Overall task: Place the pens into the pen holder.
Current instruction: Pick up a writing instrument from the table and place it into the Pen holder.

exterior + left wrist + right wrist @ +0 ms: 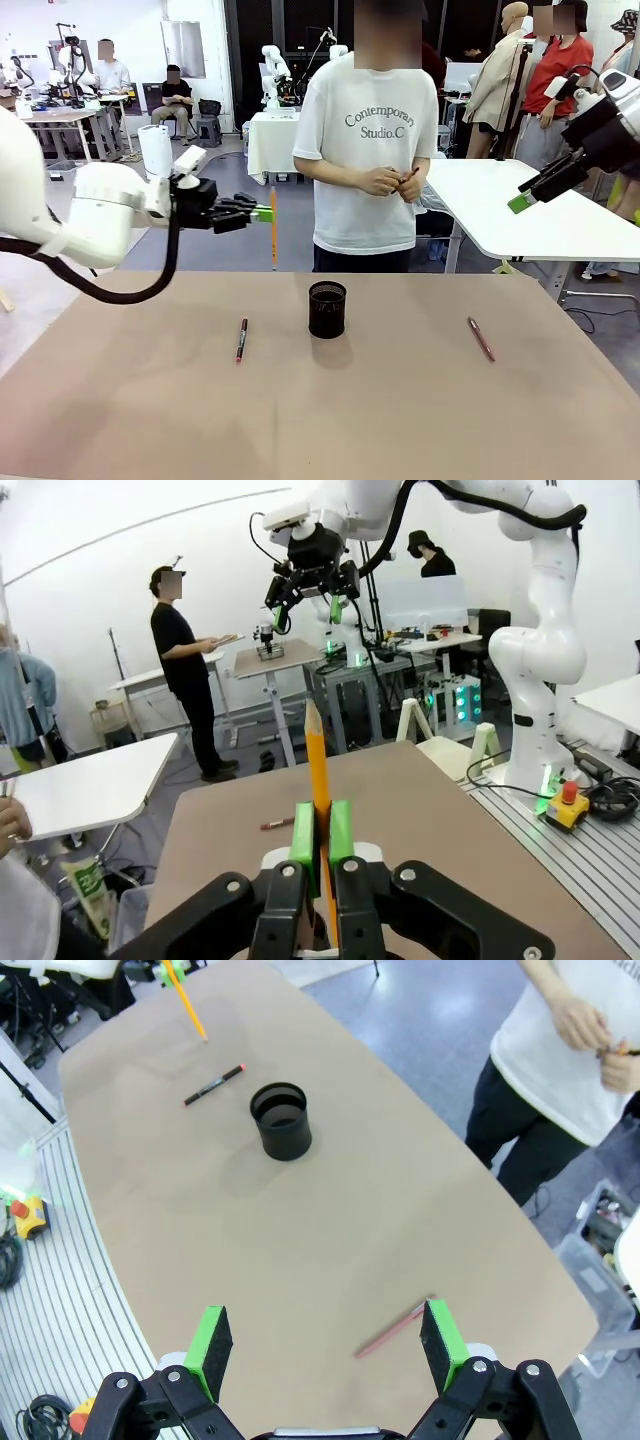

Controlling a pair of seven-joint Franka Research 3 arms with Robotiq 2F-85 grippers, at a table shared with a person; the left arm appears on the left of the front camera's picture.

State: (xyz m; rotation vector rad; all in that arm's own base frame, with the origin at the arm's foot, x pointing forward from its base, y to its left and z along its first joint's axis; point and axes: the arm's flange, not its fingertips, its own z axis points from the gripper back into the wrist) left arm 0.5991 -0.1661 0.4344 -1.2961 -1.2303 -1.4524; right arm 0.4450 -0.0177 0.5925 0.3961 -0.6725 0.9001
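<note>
**Left gripper pinches the pencil in the air; right gripper spread wide above the table**

In the front view the left arm reaches in level from the left side, forearm horizontal. The left gripper (pixel 258 212) points sideways toward the middle, above the far left part of the table (pixel 120 400). Its green pads are pressed together on the orange-yellow pencil (pixel 273 232), which hangs upright with its tip up, clear of the tabletop. The left wrist view shows the same pinch from behind: the pencil runs between the two pads and sticks out past them.

The right arm is raised high at the right side, its wrist tilted so the fingers slant down and inward. The right gripper (pixel 527 199) has its jaws spread wide with nothing between them. Its own camera looks down on the table from well above.

The pen holder (pixel 327 308) stands upright near the middle of the table. One black pen (pixel 241 340) lies flat to its left. A second, dark red pen (pixel 481 339) lies flat well to its right, apart from the cup.

A person stands at the far edge, with the person's hands (pixel 392 181) held together at waist height around a small dark object.
</note>
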